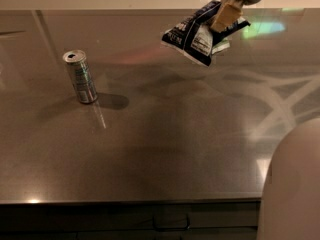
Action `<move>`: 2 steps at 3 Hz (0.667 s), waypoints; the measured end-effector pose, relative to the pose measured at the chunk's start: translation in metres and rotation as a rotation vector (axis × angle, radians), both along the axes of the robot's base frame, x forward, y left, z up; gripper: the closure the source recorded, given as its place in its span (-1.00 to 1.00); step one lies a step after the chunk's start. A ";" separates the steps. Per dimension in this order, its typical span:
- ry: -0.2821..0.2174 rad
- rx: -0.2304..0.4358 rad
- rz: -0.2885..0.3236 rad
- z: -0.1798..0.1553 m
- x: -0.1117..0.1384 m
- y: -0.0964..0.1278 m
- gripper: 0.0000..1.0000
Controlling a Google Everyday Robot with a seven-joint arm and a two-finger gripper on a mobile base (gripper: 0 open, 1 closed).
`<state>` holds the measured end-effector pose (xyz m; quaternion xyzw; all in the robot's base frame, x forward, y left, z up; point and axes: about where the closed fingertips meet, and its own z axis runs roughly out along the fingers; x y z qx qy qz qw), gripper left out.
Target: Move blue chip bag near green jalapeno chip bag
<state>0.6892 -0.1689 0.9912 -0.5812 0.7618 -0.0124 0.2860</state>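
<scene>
The blue chip bag (196, 36) is a crinkled navy bag with a white label panel. It hangs in the air above the far right part of the table, tilted down to the left. My gripper (226, 15) comes in from the top right and is starting to open on the bag's upper right end. The green jalapeno chip bag barely shows; the lifted blue bag covers most of the spot at the back of the table where it lay.
A silver drink can (80, 77) stands upright on the left of the dark glossy table (165, 149). A white rounded robot part (295, 189) fills the bottom right corner. The table's front edge runs along the bottom.
</scene>
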 end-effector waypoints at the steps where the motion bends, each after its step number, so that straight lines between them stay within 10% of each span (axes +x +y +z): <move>1: -0.001 -0.044 -0.031 -0.010 0.016 -0.010 0.16; 2: 0.016 -0.068 -0.053 -0.027 0.026 -0.016 -0.30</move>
